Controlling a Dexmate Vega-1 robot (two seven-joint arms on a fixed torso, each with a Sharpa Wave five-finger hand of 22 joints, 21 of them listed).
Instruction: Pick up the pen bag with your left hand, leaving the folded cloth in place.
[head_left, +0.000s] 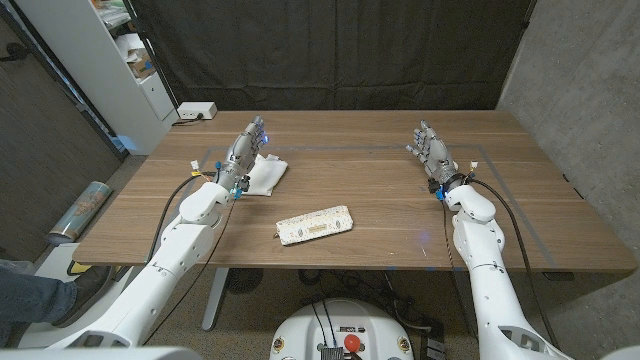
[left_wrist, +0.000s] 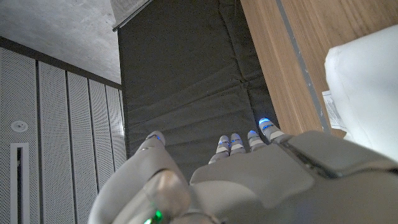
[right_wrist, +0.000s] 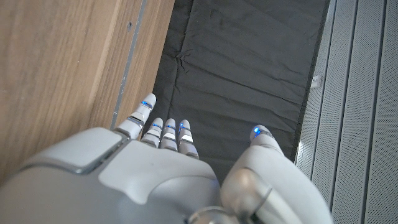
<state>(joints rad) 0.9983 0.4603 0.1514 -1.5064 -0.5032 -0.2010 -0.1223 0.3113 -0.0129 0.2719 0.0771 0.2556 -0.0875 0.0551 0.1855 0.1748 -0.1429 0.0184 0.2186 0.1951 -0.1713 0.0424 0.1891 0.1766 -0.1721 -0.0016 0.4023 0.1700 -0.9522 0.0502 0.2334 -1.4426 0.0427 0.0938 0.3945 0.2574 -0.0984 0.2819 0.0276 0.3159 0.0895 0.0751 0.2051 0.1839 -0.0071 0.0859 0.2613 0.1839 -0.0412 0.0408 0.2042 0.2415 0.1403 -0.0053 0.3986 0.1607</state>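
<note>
Pen bag: flat cream-white rectangular fabric pouch w/ small print, lies on brown wooden tabletop near front edge, roughly mid-width, tilted a bit, untouched.

Left robot hand: fingers apart and extended, holding nothing, poised over the table's left part, just beside/partly over the folded white cloth. Can't tell if it touches the cloth. In left wrist view the left robot hand shows its grey-white palm side, fingertips lit blue, pointing toward the dark curtain; a white shape, prob. the cloth, sits at the frame edge by the wood.

Right robot hand: also spread, nothing in it, over the right part of the tabletop, well apart from pen bag. Right wrist view: right robot hand palm side visible, blue-lit fingertips, wood grain beside.

Pen bag lies between the two arms, nearer the robot than the cloth. On table's far left corner: small white box.
</note>
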